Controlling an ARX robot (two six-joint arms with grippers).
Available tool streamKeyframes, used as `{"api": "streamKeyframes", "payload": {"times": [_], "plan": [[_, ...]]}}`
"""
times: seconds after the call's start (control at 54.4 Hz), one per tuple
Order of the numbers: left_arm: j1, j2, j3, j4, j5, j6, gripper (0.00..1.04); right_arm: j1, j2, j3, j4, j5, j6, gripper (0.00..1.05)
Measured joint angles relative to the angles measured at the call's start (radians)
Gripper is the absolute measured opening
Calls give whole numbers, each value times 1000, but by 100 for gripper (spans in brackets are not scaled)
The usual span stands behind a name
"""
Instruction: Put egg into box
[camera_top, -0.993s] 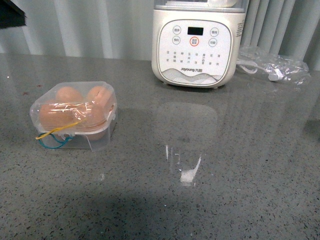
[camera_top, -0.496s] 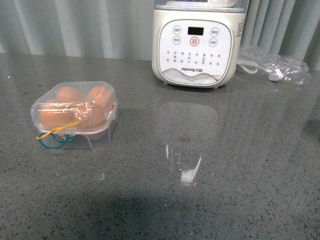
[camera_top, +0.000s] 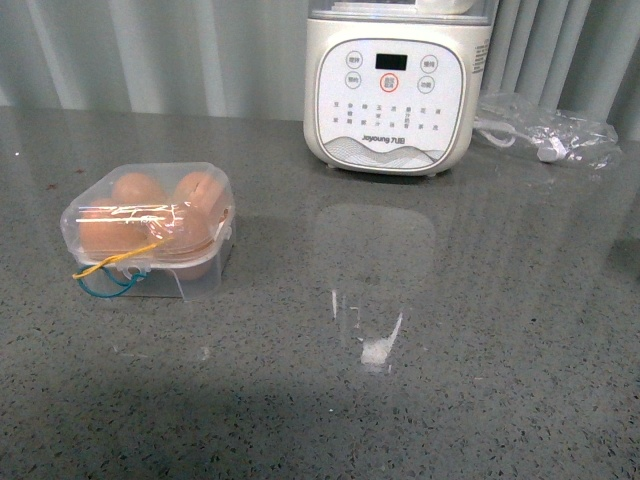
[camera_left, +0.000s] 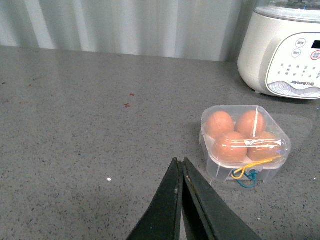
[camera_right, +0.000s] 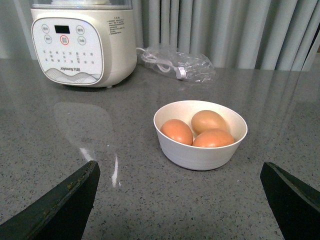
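The box (camera_top: 150, 235) stands on the left of the grey counter with its clear lid down and a yellow and a blue band at its front. Several orange-brown eggs (camera_left: 230, 146) fill the box (camera_left: 245, 142). My left gripper (camera_left: 180, 162) is shut and empty, hanging over bare counter beside the box and apart from it. In the right wrist view a white bowl (camera_right: 200, 157) holds three more eggs (camera_right: 176, 131). My right gripper (camera_right: 179, 163) is open wide in front of the bowl, touching nothing. Neither arm shows in the front view.
A white appliance (camera_top: 395, 85) with a button panel stands at the back of the counter. A clear plastic bag with a white cable (camera_top: 545, 135) lies to its right. Grey curtains hang behind the counter. Small red specks (camera_left: 127, 102) mark the counter's left side.
A dark part of my left arm at the front view's upper left corner earlier has gone out of view. The box has not moved.
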Motion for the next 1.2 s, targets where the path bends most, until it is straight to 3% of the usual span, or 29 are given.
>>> {"api": "streamKeyframes", "payload": {"times": [0.993, 1.066, 1.195], "plan": [[0, -278, -192, -67, 0, -2, 4, 0, 0, 0, 0, 0, 0, 98], [0, -388, -192, -194, 1, -3, 4, 0, 0, 0, 0, 0, 0, 98], [0, -444, -192, -217, -1, -3, 4, 0, 0, 0, 0, 0, 0, 98]]}}
